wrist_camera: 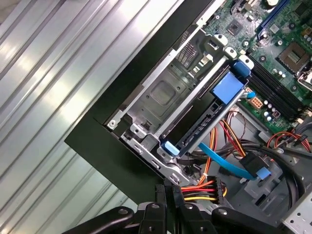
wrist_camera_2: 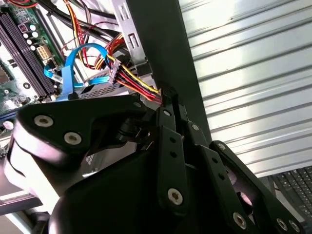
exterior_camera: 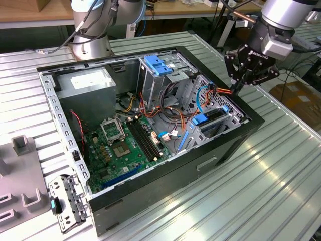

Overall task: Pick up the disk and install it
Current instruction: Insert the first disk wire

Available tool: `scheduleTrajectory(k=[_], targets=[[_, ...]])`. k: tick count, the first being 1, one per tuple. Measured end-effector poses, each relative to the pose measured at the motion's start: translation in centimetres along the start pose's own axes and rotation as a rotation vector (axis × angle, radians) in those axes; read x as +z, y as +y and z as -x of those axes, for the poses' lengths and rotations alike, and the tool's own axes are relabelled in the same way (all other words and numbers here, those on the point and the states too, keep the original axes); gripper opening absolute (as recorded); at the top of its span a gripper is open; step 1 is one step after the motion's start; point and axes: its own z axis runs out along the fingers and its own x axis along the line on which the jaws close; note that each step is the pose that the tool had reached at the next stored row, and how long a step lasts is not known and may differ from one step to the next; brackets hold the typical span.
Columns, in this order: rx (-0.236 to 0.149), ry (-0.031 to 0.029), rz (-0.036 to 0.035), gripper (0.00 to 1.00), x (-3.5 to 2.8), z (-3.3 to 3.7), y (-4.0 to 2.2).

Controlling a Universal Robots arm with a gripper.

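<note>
Exterior view: tool (exterior_camera: 234,91) over the black case (exterior_camera: 165,193) at the exterior view's right, on ribbed tabletop (exterior_camera: 281,191). Second wrist view: jaws narrow, pinching the red-yellow-black power cable (wrist_camera_2: 139,80). First wrist view: disk (wrist_camera: 202,127) apparently seated edgewise in the stamped-steel cage (wrist_camera: 165,92), blue plastic rails, long axis pointing away from the tool, just beyond the cable.

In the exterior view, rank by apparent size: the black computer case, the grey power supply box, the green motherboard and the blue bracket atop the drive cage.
Largest to smallest:
1. computer case
2. motherboard
3. power supply box
4. blue bracket
</note>
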Motion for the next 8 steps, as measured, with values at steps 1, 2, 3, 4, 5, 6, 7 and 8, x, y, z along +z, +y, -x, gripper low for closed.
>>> scheduleTrajectory(k=[1, 2, 3, 4, 5, 6, 7, 8], targets=[[0.004, 0.0001, 0.0000, 0.16, 0.01, 0.11, 0.13], [0.009, 0.0001, 0.0000, 0.16, 0.01, 0.19, 0.22], [0.027, 0.0004, 0.0002, 0.16, 0.03, 0.22, 0.27], [0.038, 0.0005, 0.0003, 0.16, 0.04, 0.22, 0.27], [0.050, 0.0007, 0.0004, 0.16, 0.05, 0.23, 0.27], [0.071, 0.0010, 0.0006, 0.16, 0.06, 0.26, 0.30], [0.076, 0.0014, 0.0008, 0.16, 0.05, 0.34, 0.39], [0.078, 0.0014, 0.0008, 0.16, 0.05, 0.46, 0.54]])
